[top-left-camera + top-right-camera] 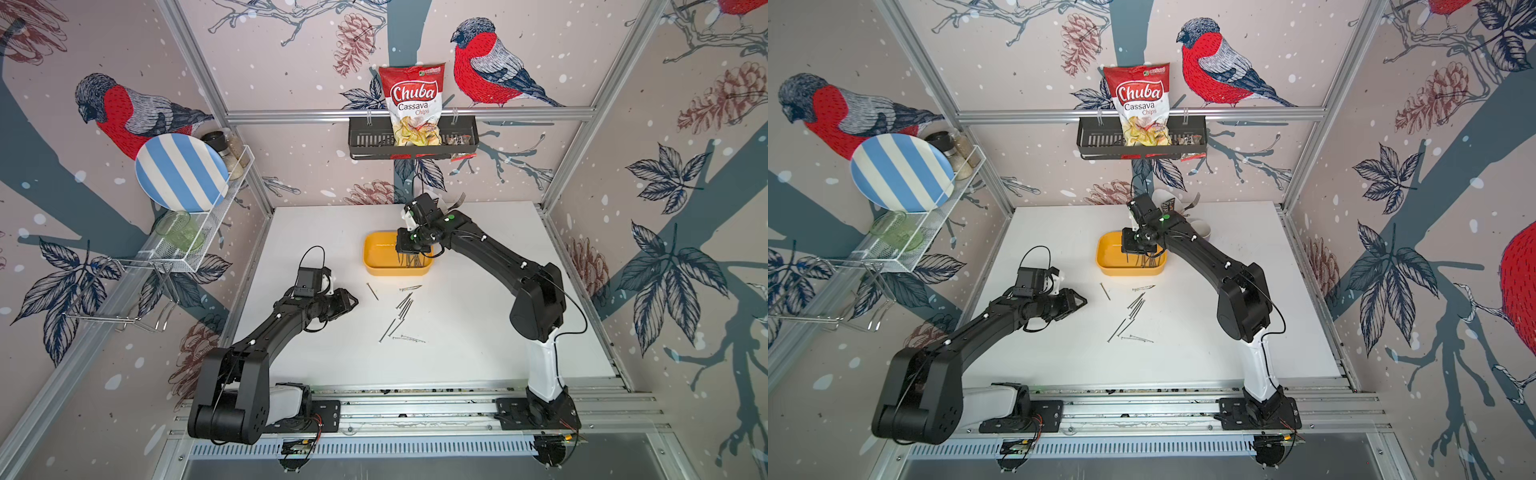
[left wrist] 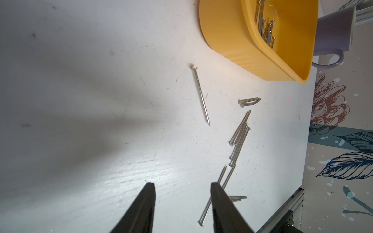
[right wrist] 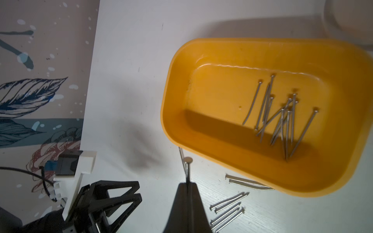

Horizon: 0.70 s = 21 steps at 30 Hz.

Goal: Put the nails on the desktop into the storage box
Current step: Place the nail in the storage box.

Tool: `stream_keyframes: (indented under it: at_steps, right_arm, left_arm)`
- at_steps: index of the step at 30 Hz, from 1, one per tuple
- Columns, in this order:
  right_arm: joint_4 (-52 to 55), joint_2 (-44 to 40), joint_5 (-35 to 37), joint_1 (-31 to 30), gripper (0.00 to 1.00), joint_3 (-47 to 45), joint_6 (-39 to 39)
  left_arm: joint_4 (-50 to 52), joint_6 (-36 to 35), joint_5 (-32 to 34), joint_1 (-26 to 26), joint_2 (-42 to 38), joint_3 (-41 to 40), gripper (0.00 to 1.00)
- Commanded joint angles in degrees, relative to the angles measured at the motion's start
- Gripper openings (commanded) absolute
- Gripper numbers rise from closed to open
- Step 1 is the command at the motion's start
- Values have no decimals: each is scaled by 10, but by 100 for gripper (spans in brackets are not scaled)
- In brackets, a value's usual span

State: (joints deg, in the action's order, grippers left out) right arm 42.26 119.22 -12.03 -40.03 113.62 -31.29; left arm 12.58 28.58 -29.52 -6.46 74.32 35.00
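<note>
Several thin grey nails (image 1: 405, 306) lie scattered on the white desktop (image 1: 478, 316), in front of the yellow storage box (image 1: 376, 259). More nails (image 3: 279, 117) rest in a heap inside the storage box (image 3: 201, 60). In both top views my right gripper (image 1: 410, 250) hangs over the box's back right part. The right wrist view shows my right gripper (image 3: 187, 183) shut on one nail (image 3: 188, 168), which sticks out head first. My left gripper (image 1: 352, 300) hovers left of the loose nails (image 2: 239, 137). In its wrist view the left gripper (image 2: 182, 186) is open with nothing between its fingers.
A grey mug (image 2: 333, 34) stands behind the box, next to a white cutlery holder with a fork (image 1: 455, 202). On the back wall hangs a black wire basket (image 1: 365, 141) with a chips bag. A wire rack with a striped plate (image 1: 180, 171) hangs on the left wall.
</note>
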Motion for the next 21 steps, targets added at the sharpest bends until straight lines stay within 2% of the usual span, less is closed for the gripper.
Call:
stream_keyframes:
  at_steps: [1,9,21]
  right_arm:
    - [23,28,28,16,0,39,-14]
    - [60,115,56,34,0,112,-5]
    - [60,192,74,49,0,118,-11]
  left_arm:
    - [-20,-9,-13,1,9,13,47]
    - [-12,-23,-17,1,44,45,48]
    - [17,-56,-15,3,86,75,47]
